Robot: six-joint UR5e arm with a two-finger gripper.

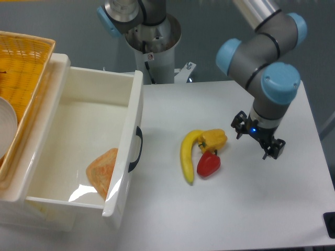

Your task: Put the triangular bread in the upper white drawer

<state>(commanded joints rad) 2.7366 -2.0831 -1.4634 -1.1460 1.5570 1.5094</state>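
triangular bread [103, 170] inside upper white drawer [84, 107], far from hand [257, 140], fingers spread, empty

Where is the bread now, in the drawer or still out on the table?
In. The bread lies on the floor of the open drawer, near its front panel. The gripper is away over the table, holding nothing.

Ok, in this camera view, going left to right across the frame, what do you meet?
Yellow woven basket → triangular bread inside the upper white drawer → drawer handle → banana → red pepper → gripper.
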